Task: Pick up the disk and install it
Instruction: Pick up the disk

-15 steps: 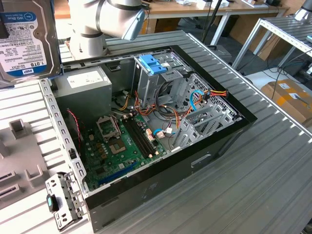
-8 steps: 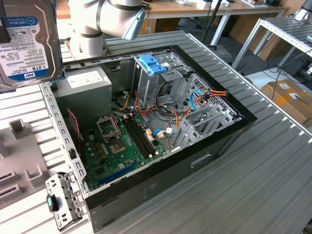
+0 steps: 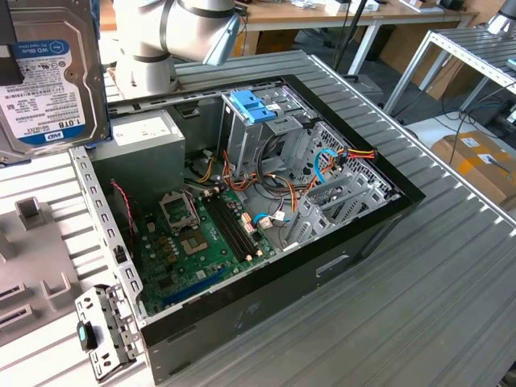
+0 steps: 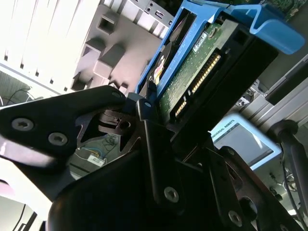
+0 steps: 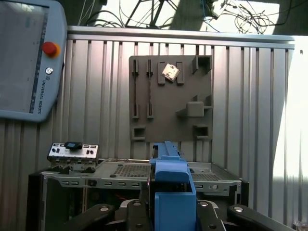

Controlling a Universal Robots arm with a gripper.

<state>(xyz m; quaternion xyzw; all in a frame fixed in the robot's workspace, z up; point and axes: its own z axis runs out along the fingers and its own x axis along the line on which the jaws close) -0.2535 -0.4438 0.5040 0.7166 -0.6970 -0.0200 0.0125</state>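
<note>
One flat, rectangular silver-metal disk [image 3: 48, 81] with a white, blue-banded label hangs at the upper left of the exterior view, beside one open black computer case [image 3: 339, 258]. In the second wrist view its green circuit-board face sits in a blue plastic bracket [image 4: 269, 26]. The black gripper [image 5: 171, 209] is clenched on the disk.
</note>
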